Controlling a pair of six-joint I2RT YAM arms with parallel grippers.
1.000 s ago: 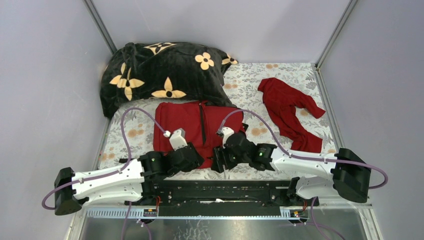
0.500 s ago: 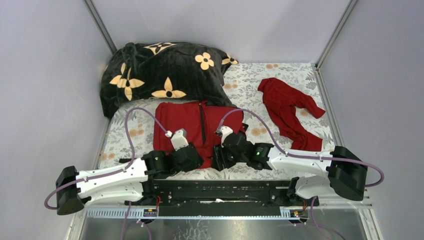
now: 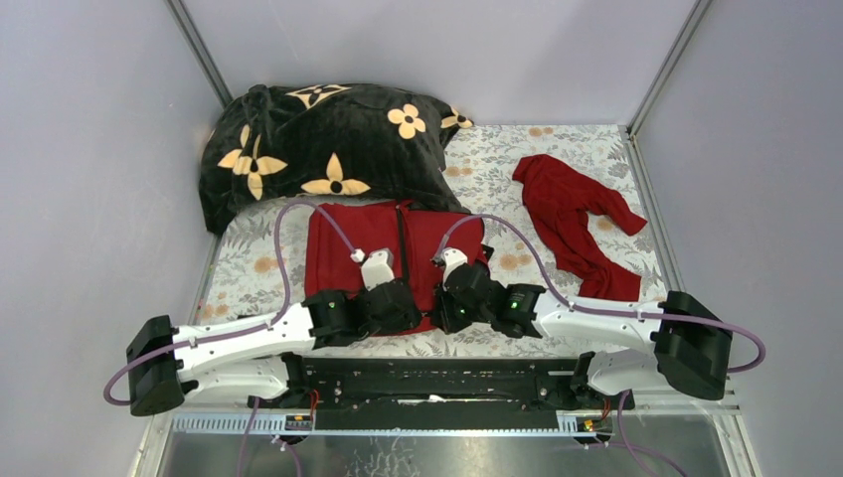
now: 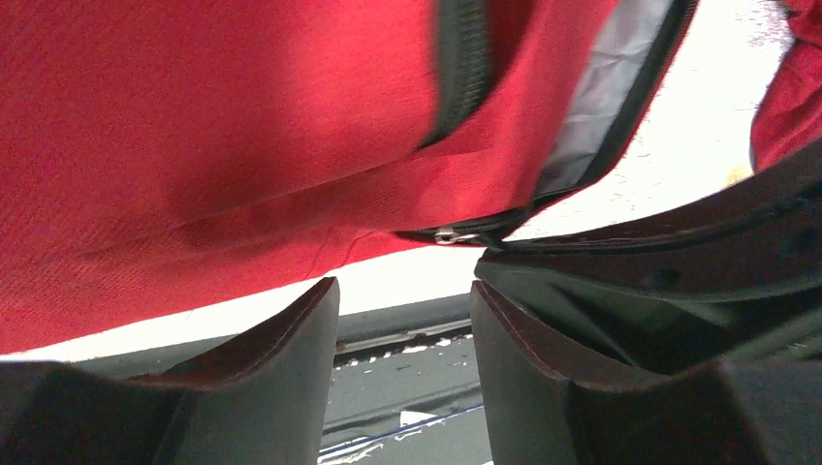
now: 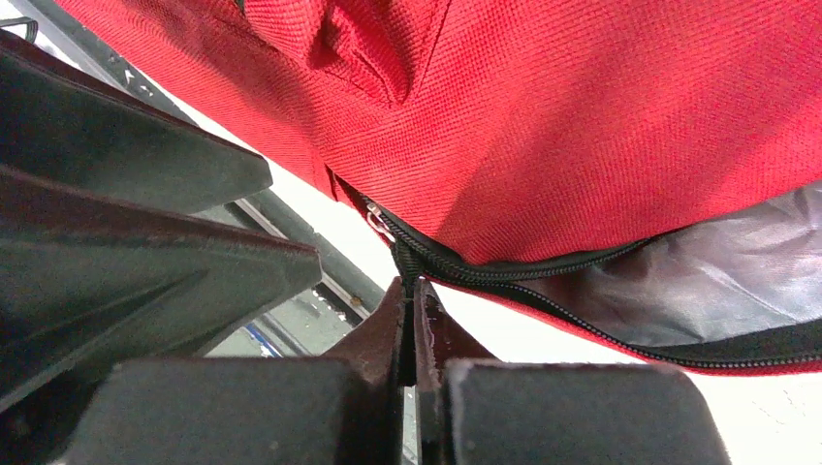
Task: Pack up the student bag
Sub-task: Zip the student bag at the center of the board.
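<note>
Floral cloth (image 3: 557, 164) covers the table. At upper left lies a black blanket (image 3: 318, 139); just below it, centre frame, the red bag (image 3: 343, 243) lies flat, with a red garment (image 3: 572, 214) to its right. The left gripper (image 4: 404, 291) hangs at the bag's near edge, fingers apart and empty. The right gripper (image 5: 409, 291) is pinched together on the bag's zipper (image 5: 485, 268).

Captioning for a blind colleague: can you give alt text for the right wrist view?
The right end effector, shut, pinches the black zipper edge of a red backpack that fills the upper frame. To the right the zipper gapes open, showing grey lining.
</note>
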